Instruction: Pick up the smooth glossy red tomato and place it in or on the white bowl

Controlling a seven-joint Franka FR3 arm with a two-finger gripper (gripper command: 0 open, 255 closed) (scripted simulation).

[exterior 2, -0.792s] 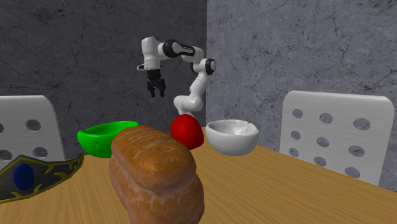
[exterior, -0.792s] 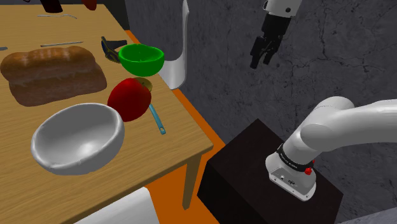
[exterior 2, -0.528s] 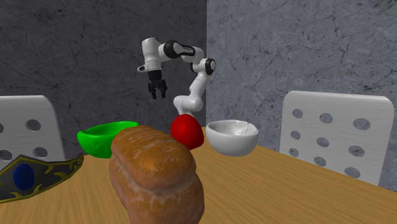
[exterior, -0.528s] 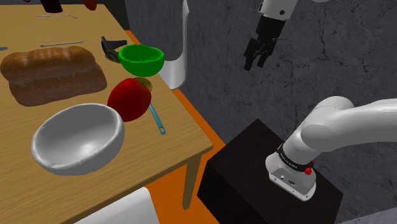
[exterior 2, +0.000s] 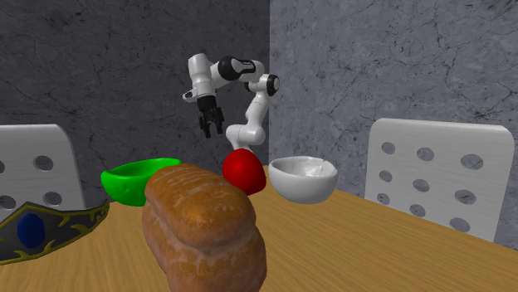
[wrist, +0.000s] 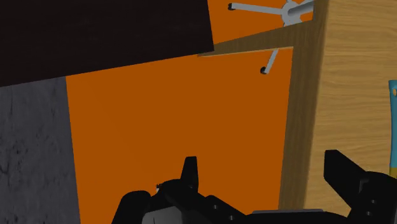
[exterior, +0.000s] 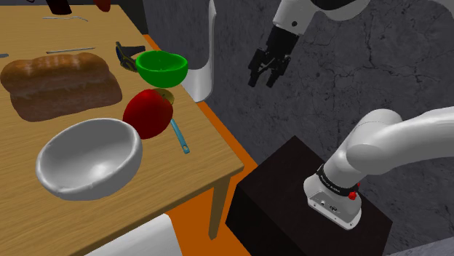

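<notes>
Wooden tabletop (exterior: 211,156) at left carries the red tomato (exterior: 148,113) just beside the white bowl (exterior: 91,154), while the hand (exterior: 262,82) hangs spread and empty at upper centre, ready to approach.

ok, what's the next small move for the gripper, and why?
Probably carry the gripper across over the table until it is above the red tomato, before any descent. It hangs open and empty in the air off the table's edge, with orange floor under it in the wrist view. The tomato sits untouched beside the white bowl.
</notes>
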